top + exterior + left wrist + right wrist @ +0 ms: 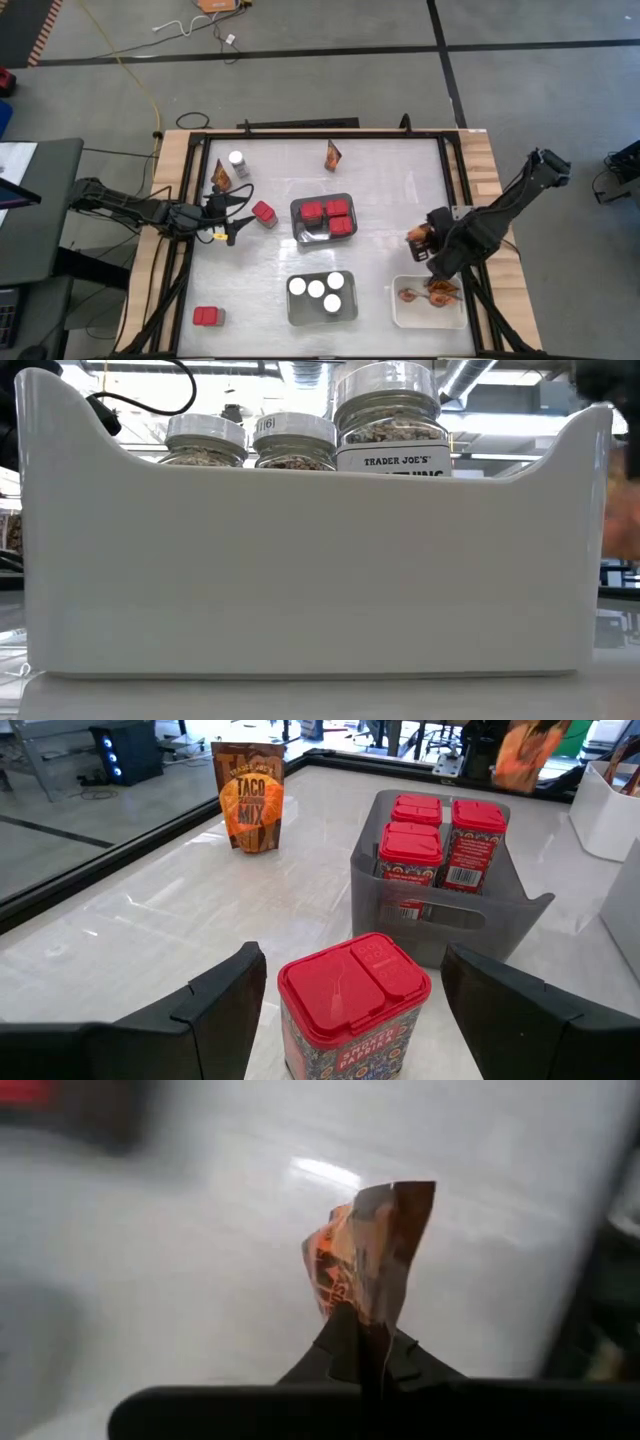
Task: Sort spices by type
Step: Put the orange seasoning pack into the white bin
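Observation:
My left gripper (237,214) stands open at the table's left. Its fingers point at an upright red container (350,1005) without touching it. My right gripper (420,243) is shut on an orange-brown packet (368,1265), just behind the white tray (404,310), where more packets (432,293) lie. A grey tray (323,236) at the middle holds several red containers (440,840). Another tray (300,560) near the front edge holds white-lidded jars (318,290). Loose on the table are two upright packets (333,155) (221,176), a jar (238,162) and two red containers (208,316). My right gripper pinches one edge of the packet (366,1322) between its two shut fingers, at their tips. The fingers point steeply down. The crumpled packet sticks out beyond the fingertips, clear of the table top.
A dark frame (300,128) runs around the table top. A bare stretch of table lies between the grey tray and the right arm. Cables lie on the floor beyond the far edge.

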Controlling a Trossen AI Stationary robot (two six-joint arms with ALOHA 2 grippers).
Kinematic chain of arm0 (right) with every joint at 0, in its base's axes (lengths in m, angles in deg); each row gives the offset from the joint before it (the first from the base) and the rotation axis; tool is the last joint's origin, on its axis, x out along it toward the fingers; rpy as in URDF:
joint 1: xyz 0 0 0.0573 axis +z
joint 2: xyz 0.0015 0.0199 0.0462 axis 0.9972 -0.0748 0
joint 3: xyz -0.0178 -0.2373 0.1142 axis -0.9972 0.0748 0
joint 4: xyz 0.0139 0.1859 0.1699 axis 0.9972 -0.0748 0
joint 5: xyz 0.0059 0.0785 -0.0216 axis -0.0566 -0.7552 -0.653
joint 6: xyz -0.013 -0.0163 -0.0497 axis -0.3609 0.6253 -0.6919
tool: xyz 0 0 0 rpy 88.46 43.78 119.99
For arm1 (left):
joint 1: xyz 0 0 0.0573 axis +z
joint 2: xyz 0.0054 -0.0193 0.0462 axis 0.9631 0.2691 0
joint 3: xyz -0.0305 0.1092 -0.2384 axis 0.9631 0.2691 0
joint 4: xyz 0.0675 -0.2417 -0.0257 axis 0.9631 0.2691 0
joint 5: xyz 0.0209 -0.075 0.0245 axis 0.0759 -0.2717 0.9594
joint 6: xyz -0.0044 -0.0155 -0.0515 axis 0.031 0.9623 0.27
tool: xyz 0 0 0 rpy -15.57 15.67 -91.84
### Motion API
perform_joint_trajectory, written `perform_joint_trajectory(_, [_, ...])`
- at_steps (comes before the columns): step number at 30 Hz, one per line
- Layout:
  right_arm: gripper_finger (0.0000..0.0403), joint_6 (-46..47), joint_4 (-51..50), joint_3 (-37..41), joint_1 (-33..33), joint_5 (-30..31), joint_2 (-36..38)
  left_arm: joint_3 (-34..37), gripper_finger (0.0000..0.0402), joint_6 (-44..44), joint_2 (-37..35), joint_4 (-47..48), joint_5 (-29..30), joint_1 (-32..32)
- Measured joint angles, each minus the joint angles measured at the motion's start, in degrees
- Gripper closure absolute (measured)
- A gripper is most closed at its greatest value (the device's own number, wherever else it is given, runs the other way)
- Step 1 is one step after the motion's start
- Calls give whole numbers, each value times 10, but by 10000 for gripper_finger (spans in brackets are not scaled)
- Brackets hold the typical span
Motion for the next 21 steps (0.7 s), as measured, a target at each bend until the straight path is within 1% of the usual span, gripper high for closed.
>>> perform_joint_trajectory(4, [390,-76,17,-71,7,55,-12,0,112,0,0,0,0,0])
perform_joint_trajectory(9, [390,-213,39,-175,10,68,-71,0,112,0,0,0,0,0])
perform_joint_trajectory(13, [389,-314,42,-271,22,69,-133,0,112,0,0,0,0,0])
perform_joint_trajectory(16, [388,-374,41,-327,43,68,-173,0,112,0,0,0,0,0])
perform_joint_trajectory(18, [388,-399,41,-354,63,57,-195,0,112,0,0,0,0,0])
perform_joint_trajectory(21, [388,-401,20,-371,97,29,-222,0,112,0,0,0,0,0])
